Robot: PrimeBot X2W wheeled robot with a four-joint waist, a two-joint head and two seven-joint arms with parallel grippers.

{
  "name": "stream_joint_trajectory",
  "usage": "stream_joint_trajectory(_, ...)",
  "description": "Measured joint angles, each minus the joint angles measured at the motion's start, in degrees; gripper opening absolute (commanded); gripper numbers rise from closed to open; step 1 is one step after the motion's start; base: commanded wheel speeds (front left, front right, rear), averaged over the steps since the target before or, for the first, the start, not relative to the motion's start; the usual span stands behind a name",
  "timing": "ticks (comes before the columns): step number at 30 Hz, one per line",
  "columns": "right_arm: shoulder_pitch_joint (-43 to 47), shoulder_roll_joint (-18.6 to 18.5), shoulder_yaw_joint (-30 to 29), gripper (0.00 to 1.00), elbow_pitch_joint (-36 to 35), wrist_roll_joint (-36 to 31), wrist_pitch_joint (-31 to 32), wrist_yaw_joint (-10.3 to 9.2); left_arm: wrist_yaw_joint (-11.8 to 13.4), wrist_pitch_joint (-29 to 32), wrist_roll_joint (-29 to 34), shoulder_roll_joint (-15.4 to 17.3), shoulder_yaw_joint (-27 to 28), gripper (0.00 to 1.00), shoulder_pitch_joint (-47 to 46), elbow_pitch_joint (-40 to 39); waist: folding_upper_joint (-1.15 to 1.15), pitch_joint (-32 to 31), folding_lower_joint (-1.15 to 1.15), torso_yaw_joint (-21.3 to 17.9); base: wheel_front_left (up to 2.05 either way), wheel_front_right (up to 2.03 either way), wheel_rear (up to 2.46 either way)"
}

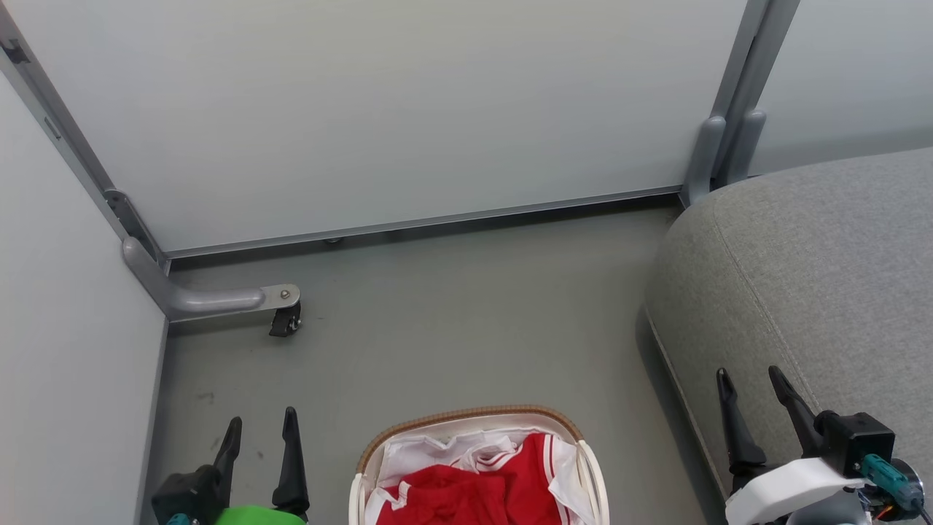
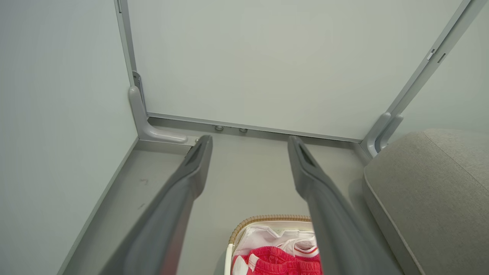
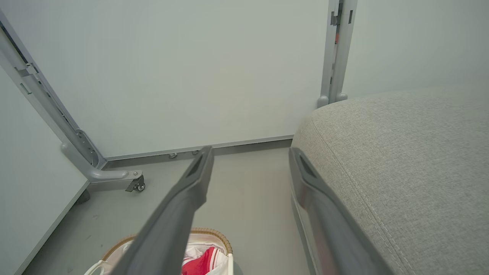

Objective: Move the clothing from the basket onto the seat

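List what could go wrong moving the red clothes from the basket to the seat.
The white liner is bunched against the clothing, so the left gripper may pinch both and lift the basket. The seat has a rounded edge; clothes dropped near it may slide to the floor.

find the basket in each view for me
Head view: basket at bottom centre, cut by the lower edge, red clothing inside.
Left wrist view: basket at the bottom, just right of centre.
Right wrist view: basket at the bottom, left of centre.
Shared landmark: the grey seat, right of the basket in all three.
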Motion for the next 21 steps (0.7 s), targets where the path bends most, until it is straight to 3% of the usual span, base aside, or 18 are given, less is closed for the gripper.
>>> stream_joint_trajectory(21,0.29,-0.09,0.4,1.0,-0.12,-7.88,-2.08,0.01,0.01,-2.08,7.44,0.07,-0.94,1.0,0.51,1.29,0.0,-0.05,0.0,0.33,0.0,0.0,0.0)
